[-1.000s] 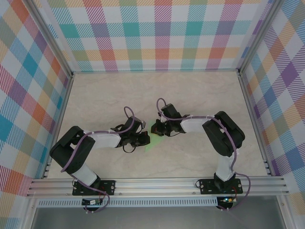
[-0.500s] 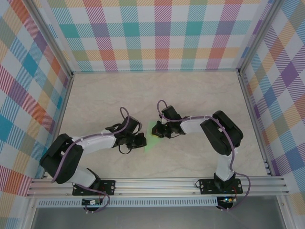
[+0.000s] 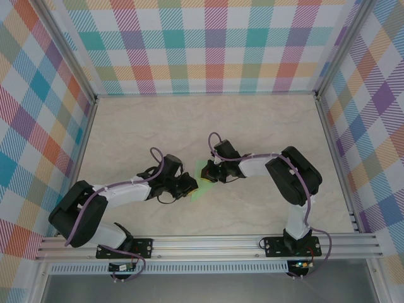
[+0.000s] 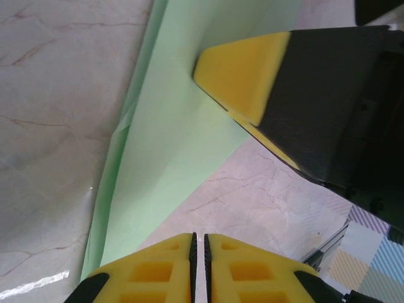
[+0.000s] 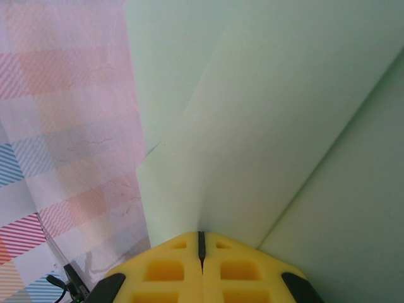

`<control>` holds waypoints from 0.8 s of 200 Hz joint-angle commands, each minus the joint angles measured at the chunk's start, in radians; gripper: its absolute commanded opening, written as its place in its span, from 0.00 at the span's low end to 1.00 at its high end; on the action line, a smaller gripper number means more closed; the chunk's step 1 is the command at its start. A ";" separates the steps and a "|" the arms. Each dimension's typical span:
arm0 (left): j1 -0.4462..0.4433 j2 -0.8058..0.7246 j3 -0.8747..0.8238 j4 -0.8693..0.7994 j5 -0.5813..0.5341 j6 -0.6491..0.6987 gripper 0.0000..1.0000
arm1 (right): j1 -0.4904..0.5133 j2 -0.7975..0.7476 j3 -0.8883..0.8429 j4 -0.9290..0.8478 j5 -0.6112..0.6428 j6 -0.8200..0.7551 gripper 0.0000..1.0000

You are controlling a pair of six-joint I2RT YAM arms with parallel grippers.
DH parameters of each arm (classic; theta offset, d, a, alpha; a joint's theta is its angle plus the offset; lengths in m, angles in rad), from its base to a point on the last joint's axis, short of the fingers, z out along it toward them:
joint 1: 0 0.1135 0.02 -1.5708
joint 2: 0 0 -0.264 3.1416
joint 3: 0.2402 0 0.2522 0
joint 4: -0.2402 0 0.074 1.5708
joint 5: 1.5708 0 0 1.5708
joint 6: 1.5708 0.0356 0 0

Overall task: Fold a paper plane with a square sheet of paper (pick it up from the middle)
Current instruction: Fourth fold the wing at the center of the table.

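Observation:
The square sheet of paper (image 3: pixel 202 187), pale mint green and folded over with creases, lies mid-table between both grippers. My right gripper (image 3: pixel 212 172) is shut on it: in the right wrist view a crease of the paper (image 5: pixel 252 126) runs straight into the closed gripper (image 5: pixel 201 235). My left gripper (image 3: pixel 191 184) sits at the sheet's left edge. Its pads (image 4: pixel 200 238) stand a thin slit apart over bare table, with nothing between them. In that view the folded paper (image 4: pixel 170 145) lies ahead, and the right gripper's yellow fingertip (image 4: pixel 240 72) rests on it.
The marble-patterned table (image 3: pixel 139 132) is walled by plaid panels (image 3: pixel 208 44) at the back and both sides. An aluminium rail (image 3: pixel 208 243) runs along the near edge at the arm bases.
The left gripper has let go of the paper's edge, its jaws parting slightly, and its arm has risen and shifted a little right. The right gripper has kept still on the paper.

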 commanded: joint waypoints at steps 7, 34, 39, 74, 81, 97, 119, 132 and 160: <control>0.002 0.039 -0.024 0.091 0.030 -0.062 0.14 | 0.003 0.054 -0.027 -0.085 0.090 0.008 0.00; -0.001 0.065 -0.025 0.091 0.037 -0.058 0.14 | 0.003 0.054 -0.032 -0.086 0.093 0.008 0.00; 0.000 0.070 -0.027 0.093 0.037 -0.058 0.14 | 0.003 0.054 -0.032 -0.087 0.094 0.010 0.00; -0.001 0.099 -0.043 0.048 0.048 -0.035 0.14 | 0.003 0.057 -0.031 -0.095 0.096 0.009 0.00; -0.001 0.099 -0.051 0.029 0.046 -0.028 0.14 | 0.003 0.057 -0.030 -0.097 0.098 0.007 0.00; -0.001 0.096 -0.072 -0.022 0.030 -0.006 0.14 | 0.004 0.059 -0.029 -0.101 0.100 0.007 0.00; -0.001 0.094 -0.105 -0.037 0.037 0.006 0.14 | 0.003 0.059 -0.029 -0.109 0.104 0.004 0.00; -0.001 0.092 -0.111 -0.065 0.040 0.023 0.14 | 0.003 0.058 -0.032 -0.109 0.106 0.005 0.00; -0.001 0.095 -0.114 -0.117 0.057 0.059 0.13 | 0.003 0.057 -0.030 -0.114 0.109 0.004 0.00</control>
